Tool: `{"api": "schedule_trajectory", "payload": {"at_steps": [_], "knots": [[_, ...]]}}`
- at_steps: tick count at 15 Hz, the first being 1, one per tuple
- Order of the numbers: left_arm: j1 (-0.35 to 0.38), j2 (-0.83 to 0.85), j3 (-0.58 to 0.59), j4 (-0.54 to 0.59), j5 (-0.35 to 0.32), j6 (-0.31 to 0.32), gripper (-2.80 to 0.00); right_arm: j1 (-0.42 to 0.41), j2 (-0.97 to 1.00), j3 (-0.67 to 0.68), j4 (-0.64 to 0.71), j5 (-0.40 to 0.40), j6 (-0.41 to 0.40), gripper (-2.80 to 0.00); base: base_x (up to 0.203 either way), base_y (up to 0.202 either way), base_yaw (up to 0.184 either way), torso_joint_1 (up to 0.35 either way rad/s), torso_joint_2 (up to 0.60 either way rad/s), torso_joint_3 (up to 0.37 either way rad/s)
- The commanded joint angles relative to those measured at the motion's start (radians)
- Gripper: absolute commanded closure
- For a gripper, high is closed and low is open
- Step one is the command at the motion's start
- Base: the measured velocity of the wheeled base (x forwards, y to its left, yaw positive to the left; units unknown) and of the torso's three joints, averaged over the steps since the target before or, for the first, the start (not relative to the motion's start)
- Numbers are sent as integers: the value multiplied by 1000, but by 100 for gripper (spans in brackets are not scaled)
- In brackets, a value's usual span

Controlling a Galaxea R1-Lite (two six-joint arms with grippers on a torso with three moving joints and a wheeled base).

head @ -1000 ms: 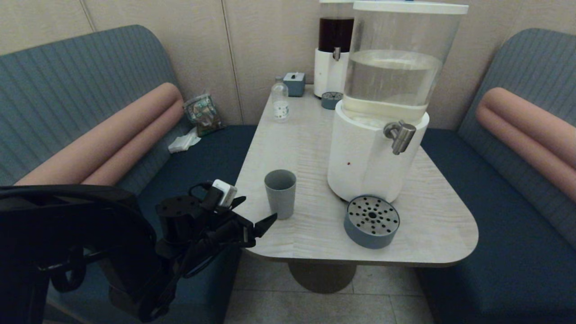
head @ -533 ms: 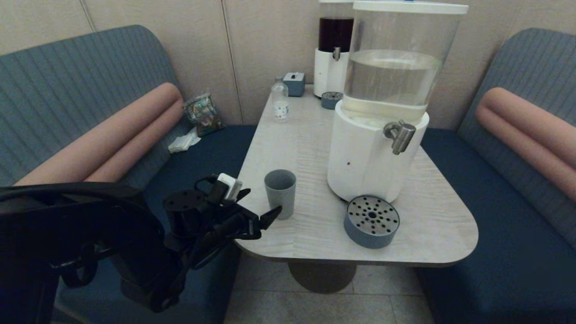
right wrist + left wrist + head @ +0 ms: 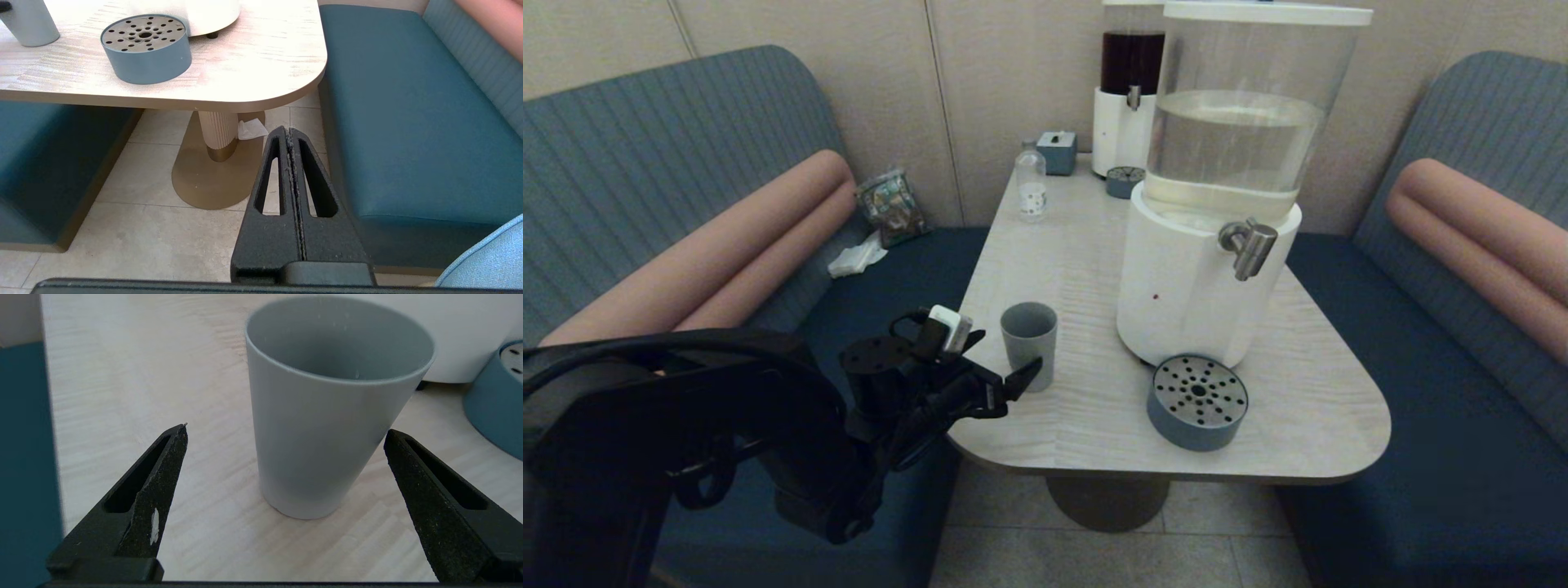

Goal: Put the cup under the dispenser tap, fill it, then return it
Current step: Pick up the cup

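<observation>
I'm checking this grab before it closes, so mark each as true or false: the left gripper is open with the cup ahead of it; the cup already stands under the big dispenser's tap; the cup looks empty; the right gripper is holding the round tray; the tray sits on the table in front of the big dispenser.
1. The left gripper is open, with the cup ahead of it. True.
2. The cup stands under the tap. False: it stands on the table, to the left of the dispenser, away from the tap.
3. The cup looks empty. True.
4. The right gripper holds the tray. False: it is shut on nothing, low beside the table.
5. The tray sits in front of the dispenser. True.
</observation>
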Motion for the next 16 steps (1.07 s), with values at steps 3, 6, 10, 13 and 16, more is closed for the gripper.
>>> {"api": "schedule_trajectory", "payload": {"at_steps": [3,6,10,13,16], "knots": [[-25,0,11,-8,4,-1,-280,0,1,0,0,-1,0,0,0,0,0,0,0,0],[-37,7,-12,-8,13,-4,-280,1,0,0,0,0,0,0,0,0,0,0,0,0],[-39,28,-65,-8,28,-4,-280,0,0,0,0,0,0,0,0,0,0,0,0,0],[-40,55,-99,-8,36,-2,-280,0,1,0,0,0,0,0,0,0,0,0,0,0],[-40,80,-130,-8,39,-3,-280,1,0,0,-2,0,0,0,0,0,0,0,0,0]]}}
